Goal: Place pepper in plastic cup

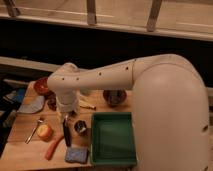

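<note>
The pepper (54, 147), long and orange-red, lies on the wooden table (25, 150) near its front edge. A dull blue-grey shape at the left, the plastic cup (32, 105), rests on the table well away from it. My gripper (66, 119) hangs below the white wrist, pointing down over the top end of a black-handled utensil (67, 136), just up and right of the pepper. It is open and I see nothing held in it.
A deep green tray (114, 139) fills the right front. A shiny metal cup (80, 127), a round yellow-orange fruit (45, 131), a fork (34, 131) and a blue sponge (76, 154) surround the pepper. Behind stand a red bowl (42, 87) and a dark bowl (114, 97).
</note>
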Robot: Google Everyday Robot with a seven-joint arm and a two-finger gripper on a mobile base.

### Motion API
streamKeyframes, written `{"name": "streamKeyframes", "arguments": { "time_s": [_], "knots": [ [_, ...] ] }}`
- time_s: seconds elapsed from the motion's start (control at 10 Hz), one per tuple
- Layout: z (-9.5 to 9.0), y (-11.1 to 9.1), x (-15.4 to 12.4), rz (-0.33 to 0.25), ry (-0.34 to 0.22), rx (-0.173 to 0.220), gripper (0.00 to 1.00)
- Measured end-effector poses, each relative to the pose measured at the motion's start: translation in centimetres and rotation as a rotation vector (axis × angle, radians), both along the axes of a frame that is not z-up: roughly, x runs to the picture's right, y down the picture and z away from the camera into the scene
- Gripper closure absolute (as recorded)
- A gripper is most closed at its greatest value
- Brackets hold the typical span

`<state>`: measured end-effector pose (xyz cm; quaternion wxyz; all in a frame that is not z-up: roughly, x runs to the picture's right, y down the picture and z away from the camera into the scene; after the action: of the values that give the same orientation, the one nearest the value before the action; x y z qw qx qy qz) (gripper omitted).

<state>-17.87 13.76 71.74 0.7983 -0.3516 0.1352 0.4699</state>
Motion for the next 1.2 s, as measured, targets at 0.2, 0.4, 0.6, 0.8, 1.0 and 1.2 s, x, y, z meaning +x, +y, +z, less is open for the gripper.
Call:
{"name": "streamKeyframes", "arguments": {
  "time_s": [0.2,0.4,0.6,0.8,1.0,1.2],
  "knots": [
    [-0.4,1.3,-0.8,-0.017,-0.006,-0.008,0.36],
    [-1.1,3.0,-2.3,-0.031,0.001,0.0,0.36],
    [-2.0,5.2,-4.2,-0.049,0.006,0.007,0.36],
    [-2.5,6.7,-5.6,-0.057,0.001,0.002,0.36],
    [-2.7,8.1,-6.8,-0.049,-0.017,-0.019,0.36],
    [-2.9,8.8,-7.3,-0.042,-0.03,-0.036,0.36]
  ]
}}
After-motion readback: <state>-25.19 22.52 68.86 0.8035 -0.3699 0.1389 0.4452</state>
